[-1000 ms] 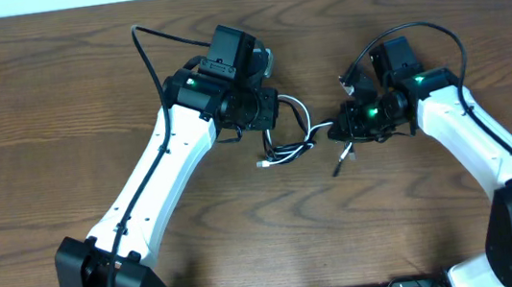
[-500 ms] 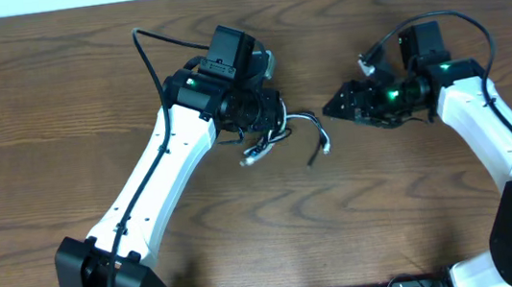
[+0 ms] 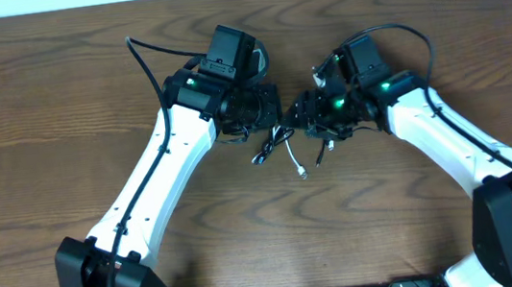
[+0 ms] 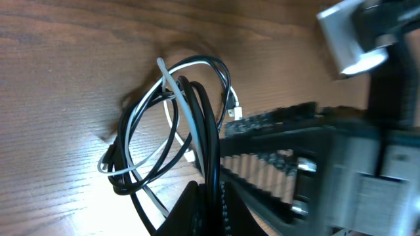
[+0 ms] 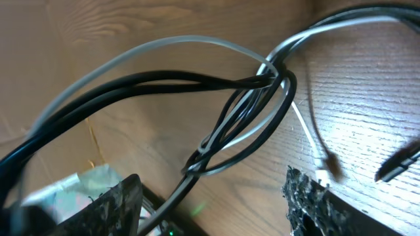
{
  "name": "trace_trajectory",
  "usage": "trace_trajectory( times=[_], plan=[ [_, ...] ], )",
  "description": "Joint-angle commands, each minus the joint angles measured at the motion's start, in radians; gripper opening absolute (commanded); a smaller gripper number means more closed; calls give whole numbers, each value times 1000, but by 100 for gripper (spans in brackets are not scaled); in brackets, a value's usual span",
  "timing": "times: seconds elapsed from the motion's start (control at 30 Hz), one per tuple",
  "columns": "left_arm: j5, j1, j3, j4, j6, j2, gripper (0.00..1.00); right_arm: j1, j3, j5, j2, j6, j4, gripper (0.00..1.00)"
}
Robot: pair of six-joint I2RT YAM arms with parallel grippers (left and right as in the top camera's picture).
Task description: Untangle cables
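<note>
The cables point(image 3: 281, 146) were found hanging as a small loose bundle from the left pincer, above the wooden surface point(image 3: 59, 108), near the middle of the overhead view and directly between the ends of the two arms. The left pincer point(image 3: 270, 121) was placed at the bundle's upper left edge and the right pincer point(image 3: 304, 119) at its upper right edge. The two were set close together, and no contact between them could be made out.

In the left wrist view, several black cords point(image 4: 210, 144) were seen to run from a tangled loop down into the narrow gap between that pincer's own fingers, which were pressed together on them. The left pincer was thus judged to be pinching the cables. A white cord point(image 4: 176, 88) was looped through the black ones and crossed with them at the top of the loop.

In the right wrist view, the right pincer's fingers point(image 5: 111, 203) were shown spread wide apart, with black and white strands passing across the gap between them and none clamped. A knot-like crossing, where the strands were drawn through one another, was shown above that gap.

A white plug point(image 3: 301, 170) and a black plug point(image 3: 321, 160) were seen hanging in the air below the bundle, near each other but apart.
</note>
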Motion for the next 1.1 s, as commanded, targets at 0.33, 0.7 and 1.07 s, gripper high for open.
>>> trace_trajectory(
  times=[0.33,0.7,1.07],
  plan=[
    [16,-1,7,20,-62,-3,8,99,17,46,182,184,210,54],
    [-76,16,7,19,-60,-3,8,106,17,122,215,125,235,1],
    [-214,181,7,-61,95,-3,8,-131,17,90,-26,-34,32,1]
  ],
)
